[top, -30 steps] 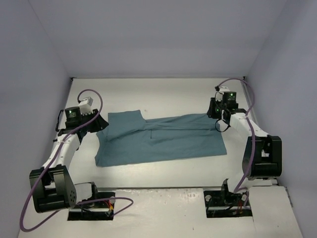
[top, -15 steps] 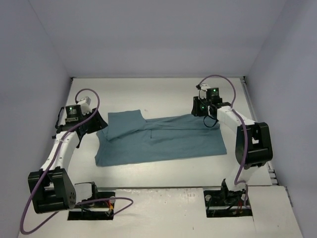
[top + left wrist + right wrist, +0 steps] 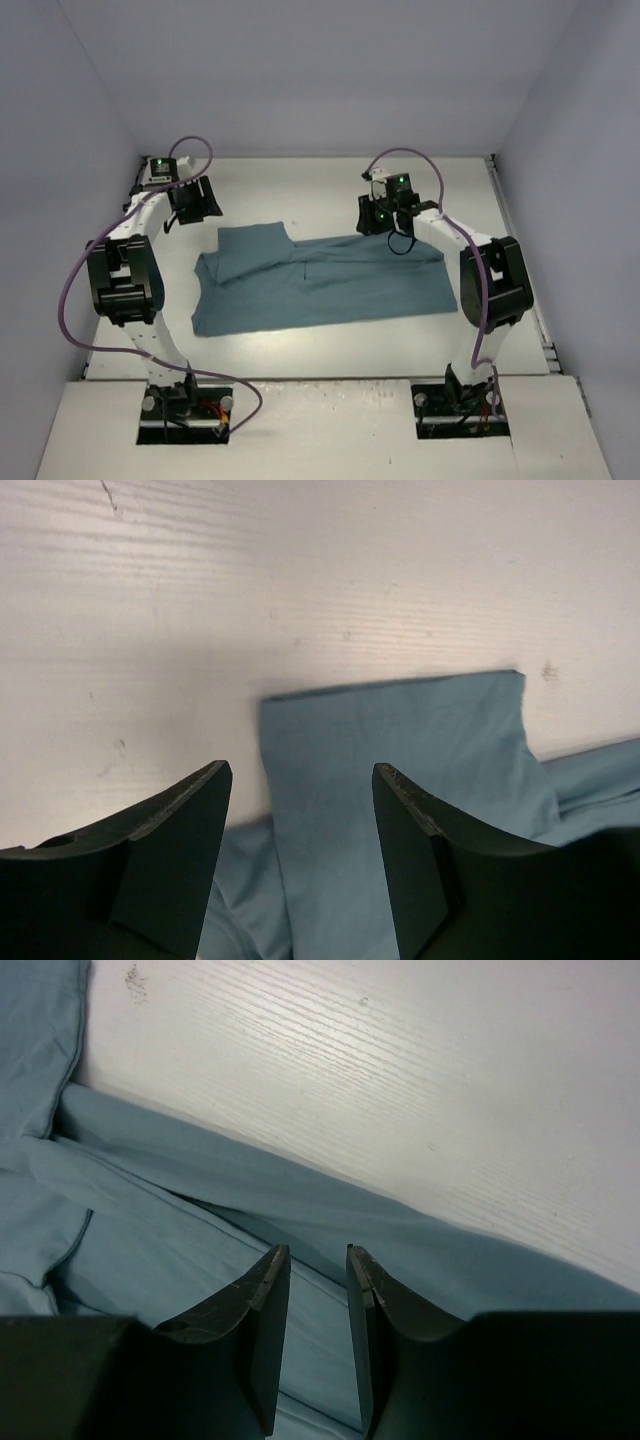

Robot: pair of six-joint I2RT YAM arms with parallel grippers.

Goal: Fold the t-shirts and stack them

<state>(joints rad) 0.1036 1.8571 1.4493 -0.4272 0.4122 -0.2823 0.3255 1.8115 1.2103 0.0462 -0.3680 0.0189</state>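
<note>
Lying flat, t-shirt (image 3: pixel 320 280) stretches left to right.

A single plain teal t-shirt (image 3: pixel 320 280) lies flat on the white bench (image 3: pixel 330 190), stretched as a long band from left to right across its middle; the cloth is soft, unprinted and partly folded, with a straight crease running along its length; at the far-left corner a squarish flap with clean, straight edges juts toward the back and rests flat on the bench; the left end is slightly rumpled, the right end finishes in a straight edge; the near edge slants a little; along the far edge run long, soft ridges, and a stitched hem shows.
</note>
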